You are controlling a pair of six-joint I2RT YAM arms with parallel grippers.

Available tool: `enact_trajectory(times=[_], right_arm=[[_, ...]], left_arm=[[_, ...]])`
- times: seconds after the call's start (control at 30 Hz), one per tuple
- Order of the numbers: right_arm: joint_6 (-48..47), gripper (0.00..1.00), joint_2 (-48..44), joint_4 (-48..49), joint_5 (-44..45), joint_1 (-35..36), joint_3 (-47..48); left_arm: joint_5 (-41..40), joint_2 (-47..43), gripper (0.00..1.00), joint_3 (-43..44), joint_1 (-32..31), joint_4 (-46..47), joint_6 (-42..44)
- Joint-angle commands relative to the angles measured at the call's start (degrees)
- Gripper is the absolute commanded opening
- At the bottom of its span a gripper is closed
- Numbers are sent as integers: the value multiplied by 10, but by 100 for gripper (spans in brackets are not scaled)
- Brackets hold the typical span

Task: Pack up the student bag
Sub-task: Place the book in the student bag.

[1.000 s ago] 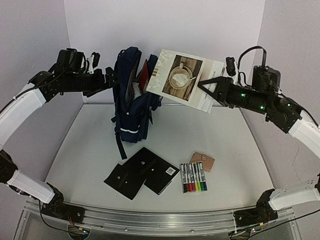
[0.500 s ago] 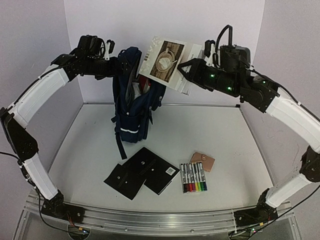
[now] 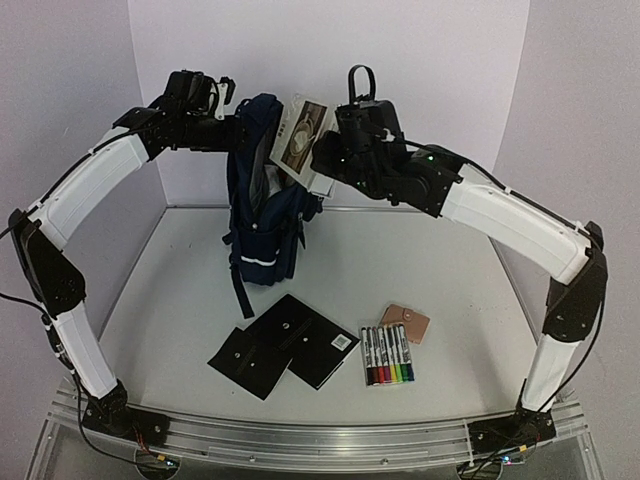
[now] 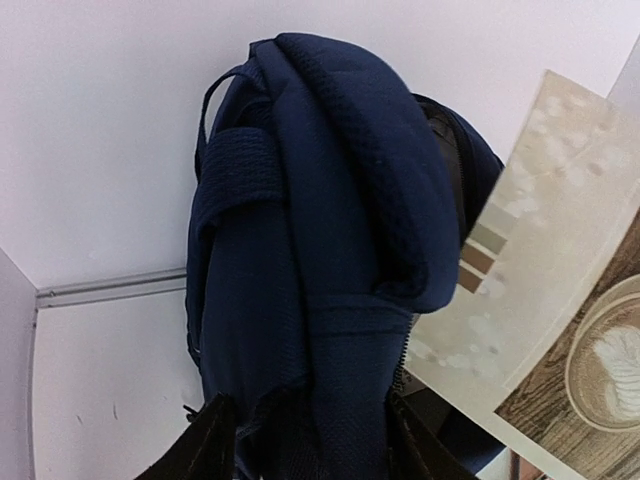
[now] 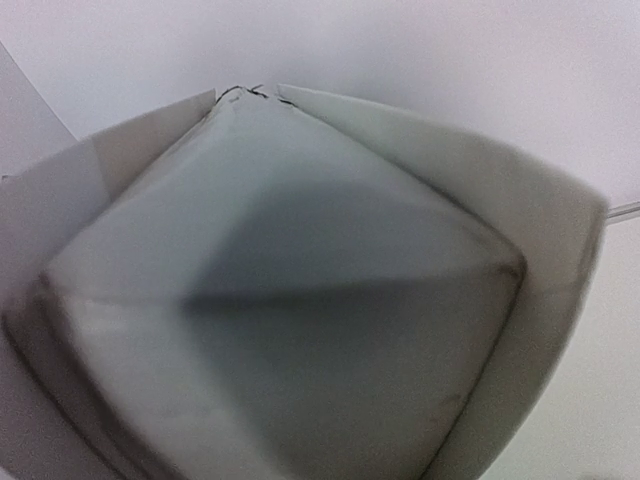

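Observation:
The student bag (image 3: 262, 205), navy with white piping, stands upright at the back of the table, its top open. My left gripper (image 3: 232, 128) is at the bag's top rear. In the left wrist view its two fingers (image 4: 213, 447) are closing on a thick fold of the bag's navy fabric (image 4: 320, 250) from both sides. My right gripper (image 3: 322, 160) is shut on a book with a coffee-cup cover (image 3: 297, 138), tilted over the bag's opening. The book (image 4: 560, 300) shows beside the bag. The book's pale pages (image 5: 300, 300) fill the right wrist view and hide the fingers.
Flat black notebooks (image 3: 285, 342) lie at the front centre. A pack of coloured markers (image 3: 387, 356) and a small tan card holder (image 3: 405, 322) lie to their right. Walls close the back and both sides.
My right arm has swung left, carrying the book from the back right to above the bag's opening. My left gripper reached the bag's top and began closing its jaws onto the fabric.

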Motion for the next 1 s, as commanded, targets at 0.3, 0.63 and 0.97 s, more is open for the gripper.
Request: enact_trajectory(times=[0.3,0.63,0.97], right_arm=[[28,26,118,-58,48,49,142],[49,26,130,-98,63,51,117],[34,26,165,-173,157,51,138]], left_arm=[[-36,-58,0,-72,1,93,29],[-63,-109,0,-142,1,157,22],[-97,-131,0,-184,1,191,14]])
